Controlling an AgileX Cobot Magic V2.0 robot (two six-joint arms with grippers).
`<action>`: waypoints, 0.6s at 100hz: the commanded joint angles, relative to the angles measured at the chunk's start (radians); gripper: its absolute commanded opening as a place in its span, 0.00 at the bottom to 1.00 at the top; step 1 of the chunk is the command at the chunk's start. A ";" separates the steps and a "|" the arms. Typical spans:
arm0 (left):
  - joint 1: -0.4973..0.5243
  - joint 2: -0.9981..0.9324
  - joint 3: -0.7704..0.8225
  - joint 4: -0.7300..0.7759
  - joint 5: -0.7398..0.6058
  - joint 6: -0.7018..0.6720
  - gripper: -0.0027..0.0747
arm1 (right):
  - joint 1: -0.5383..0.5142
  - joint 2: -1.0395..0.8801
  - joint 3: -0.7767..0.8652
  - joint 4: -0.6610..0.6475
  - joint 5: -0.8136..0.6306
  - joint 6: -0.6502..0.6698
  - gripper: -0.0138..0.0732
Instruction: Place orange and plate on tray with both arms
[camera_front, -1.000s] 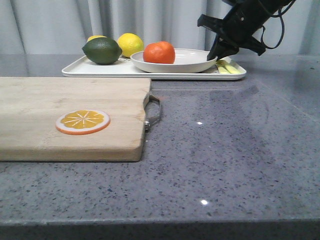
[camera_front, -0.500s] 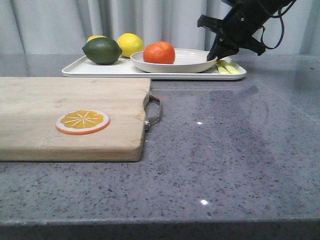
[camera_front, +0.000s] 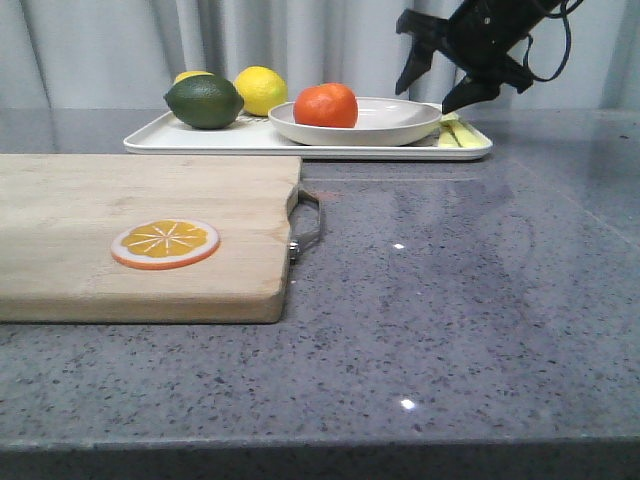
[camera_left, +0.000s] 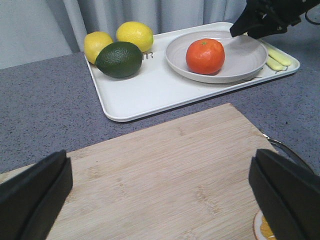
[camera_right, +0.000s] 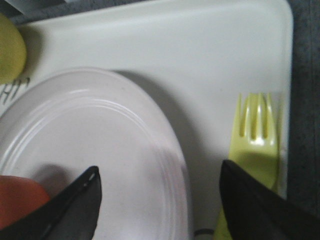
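The orange (camera_front: 325, 105) sits in the pale plate (camera_front: 390, 118), which lies flat on the white tray (camera_front: 200, 141) at the back of the table. My right gripper (camera_front: 425, 96) hangs open just above the plate's right rim, touching nothing. In the right wrist view its fingers straddle the plate rim (camera_right: 172, 165), with the orange (camera_right: 17, 200) at the edge. The left wrist view shows the orange (camera_left: 205, 56), plate (camera_left: 247, 52) and tray (camera_left: 150, 92) far ahead. My left gripper (camera_left: 160, 200) is open and empty over the wooden board; it is out of the front view.
A wooden cutting board (camera_front: 140, 220) with a metal handle carries an orange slice disc (camera_front: 165, 243) at the front left. On the tray a green lime (camera_front: 204, 101) and two lemons (camera_front: 260, 88) lie left of the plate. A yellow-green fork (camera_right: 252, 145) lies on its right.
My right gripper has opened, let go of the plate's right rim and risen. The plate, tilted before, now lies flat and slightly further right.
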 joint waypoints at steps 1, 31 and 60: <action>0.003 -0.004 -0.025 -0.008 -0.078 -0.003 0.93 | -0.010 -0.120 -0.035 0.023 -0.063 -0.020 0.76; 0.003 -0.004 -0.025 -0.008 -0.075 -0.003 0.93 | -0.029 -0.268 -0.035 0.016 0.041 -0.164 0.76; 0.003 -0.004 -0.025 -0.008 -0.043 -0.003 0.93 | -0.040 -0.417 -0.025 -0.006 0.192 -0.248 0.76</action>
